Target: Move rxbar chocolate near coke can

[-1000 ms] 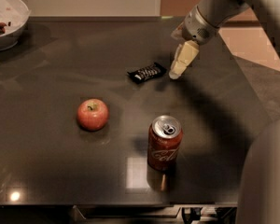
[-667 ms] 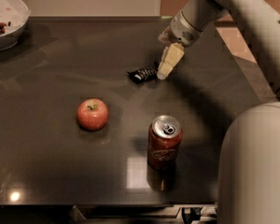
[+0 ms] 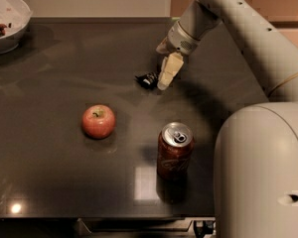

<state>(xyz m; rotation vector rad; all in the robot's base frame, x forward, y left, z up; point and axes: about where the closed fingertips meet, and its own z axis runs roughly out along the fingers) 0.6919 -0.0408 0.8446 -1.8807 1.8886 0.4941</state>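
The rxbar chocolate (image 3: 147,79) is a small black bar lying flat on the dark table (image 3: 64,182), near its middle and towards the back. Its right end is hidden behind my gripper (image 3: 165,81), which hangs down from the arm and is at or right over that end of the bar. The coke can (image 3: 175,150) stands upright nearer the front, a can's height or more in front of the bar and slightly to its right.
A red apple (image 3: 98,121) sits left of the can. A white bowl (image 3: 10,29) with food stands at the back left corner. My arm (image 3: 238,29) and base (image 3: 260,172) fill the right side. The table's front edge runs along the bottom.
My gripper has moved left, from beside the bar's right end to over it, now covering part of the bar. The bar, can and apple have not moved.
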